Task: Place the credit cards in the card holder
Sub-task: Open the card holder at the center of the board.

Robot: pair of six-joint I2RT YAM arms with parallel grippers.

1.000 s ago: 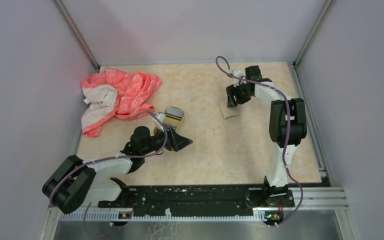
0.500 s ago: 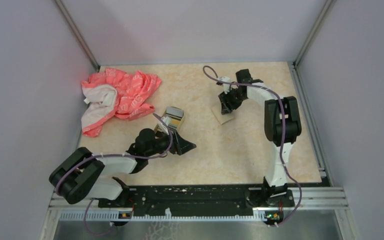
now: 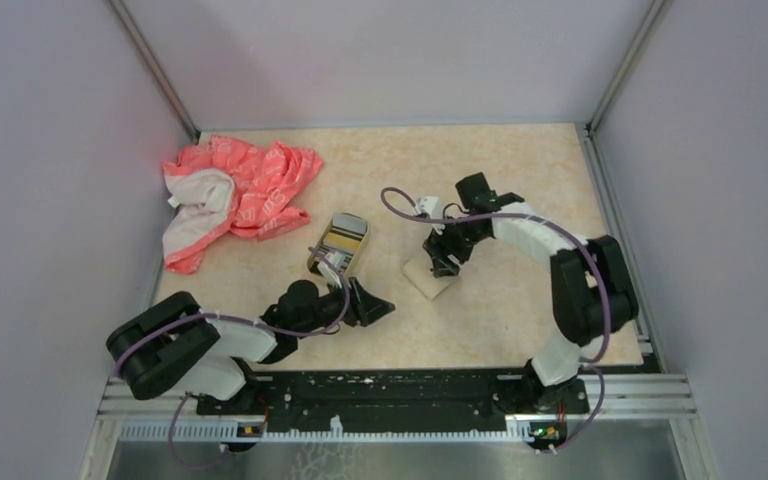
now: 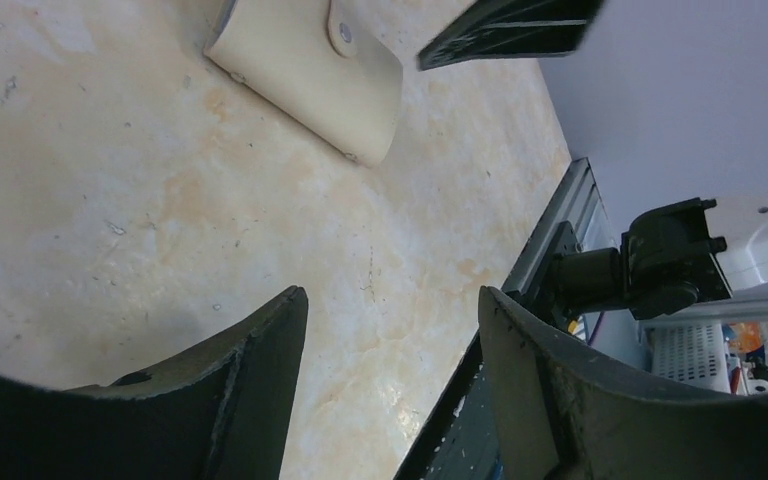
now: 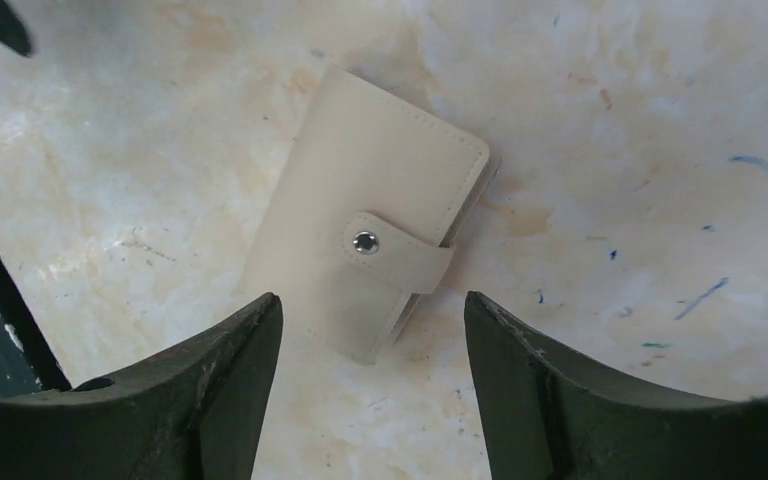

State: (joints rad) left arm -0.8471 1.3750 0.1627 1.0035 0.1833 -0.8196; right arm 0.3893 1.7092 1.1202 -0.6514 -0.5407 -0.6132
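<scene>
A small tin with a gold-olive rim lies left of centre with something silvery inside; I cannot tell separate credit cards apart. The card holder, a cream fold-over wallet shut by a snap strap, lies flat on the table; it shows in the right wrist view and the left wrist view. My right gripper is open just above the wallet's far end and holds nothing. My left gripper is open and empty, low over the table, in front of the tin.
A crumpled coral and white cloth lies at the back left. Grey walls close in the table on three sides. The black rail with the arm bases runs along the near edge.
My right arm swung from the back toward the centre, and the cream wallet moved with it, nearer and to the left. My left gripper drew back from the tin toward the near edge.
</scene>
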